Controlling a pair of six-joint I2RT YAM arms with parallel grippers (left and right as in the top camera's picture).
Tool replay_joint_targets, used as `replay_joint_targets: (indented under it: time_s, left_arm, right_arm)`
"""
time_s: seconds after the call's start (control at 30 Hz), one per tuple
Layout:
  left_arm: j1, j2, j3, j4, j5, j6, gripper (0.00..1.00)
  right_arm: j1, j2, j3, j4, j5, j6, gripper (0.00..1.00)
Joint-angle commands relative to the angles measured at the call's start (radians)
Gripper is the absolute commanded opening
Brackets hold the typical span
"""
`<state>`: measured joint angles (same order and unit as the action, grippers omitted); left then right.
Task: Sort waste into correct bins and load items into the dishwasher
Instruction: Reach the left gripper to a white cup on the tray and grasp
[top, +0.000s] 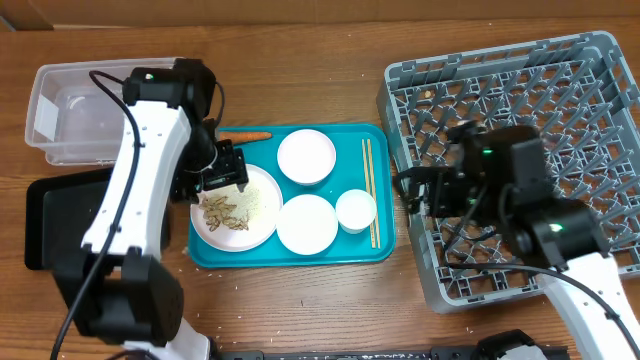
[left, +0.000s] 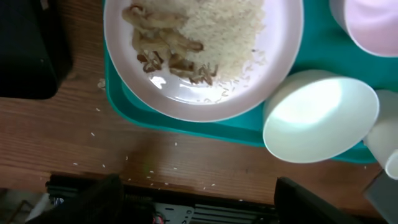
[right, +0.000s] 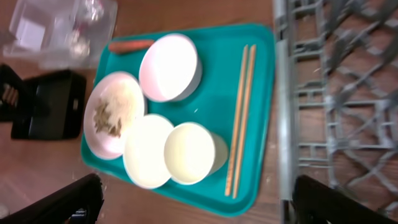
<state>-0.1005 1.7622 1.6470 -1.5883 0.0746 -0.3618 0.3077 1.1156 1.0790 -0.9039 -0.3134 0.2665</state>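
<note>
tray (top: 350, 160): teal
plate (top: 265, 228): wht
scraps (top: 225, 212): beige/brn
carrot (top: 245, 137): org
rack (top: 395, 110): gry, grid
tabletop (top: 320, 60): brn wood

Chopsticks (top: 371, 190) lie on tray (top: 350, 160), left of dish rack (top: 520, 90).

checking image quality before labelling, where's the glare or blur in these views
Overhead: evenly lit and sharp, the grey rack grid crisp. Left wrist: strong glare washes out the white bowl, though the rice on the plate is readable. Right wrist: soft throughout, the chopsticks and clear tub smeared.
</note>
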Motion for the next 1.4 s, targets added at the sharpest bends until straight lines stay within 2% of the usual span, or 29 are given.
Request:
replay_joint_targets:
  time_s: [0.0, 0.07, 0.17, 0.2, 0.33, 0.6, 0.7, 0.83, 0.93, 1.1, 1.37]
  left_arm:
    - [-0.042, -0.159, -0.045, 0.019, -0.044, -0.006, 0.8]
    - [-0.046, -0.24, -0.093, 0.056, -0.081, -0.041, 0.82]
    - [-0.031, -0.397, -0.218, 0.188, -0.084, -0.06, 0.98]
    - [-0.027, -0.421, -0.241, 0.213, -0.084, -0.066, 1.0]
    - [-0.024, -0.463, -0.308, 0.275, -0.082, -0.074, 1.0]
    - [-0.024, -0.414, -0.337, 0.298, -0.068, -0.073, 1.0]
    - [-0.024, -0.399, -0.337, 0.315, -0.02, -0.072, 0.99]
    - [-0.026, -0.394, -0.337, 0.393, 0.113, -0.061, 0.92]
    - [-0.046, -0.393, -0.337, 0.477, 0.171, -0.06, 0.91]
    - [-0.124, -0.387, -0.337, 0.578, 0.17, -0.06, 0.9]
    - [-0.335, -0.226, -0.337, 0.663, 0.17, -0.056, 0.87]
  right_arm:
    - [0.084, 0.037, 0.029, -0.006, 0.057, 0.05, 1.0]
    - [0.13, 0.074, 0.029, -0.018, 0.077, 0.053, 1.0]
    - [0.195, 0.159, 0.029, -0.05, 0.138, 0.053, 1.0]
    - [0.207, 0.18, 0.029, -0.053, 0.148, 0.052, 1.0]
    - [0.243, 0.25, 0.029, -0.041, 0.153, 0.054, 1.0]
    - [0.248, 0.343, 0.028, -0.029, 0.175, 0.132, 1.0]
    - [0.248, 0.335, 0.029, -0.028, 0.175, 0.132, 1.0]
    - [0.24, 0.287, 0.046, -0.041, 0.183, 0.132, 1.0]
    - [0.21, 0.226, 0.105, -0.083, 0.236, 0.131, 1.0]
    - [0.113, 0.148, 0.196, -0.17, 0.33, 0.131, 1.0]
    - [-0.177, 0.103, 0.218, -0.311, 0.338, 0.131, 1.0]
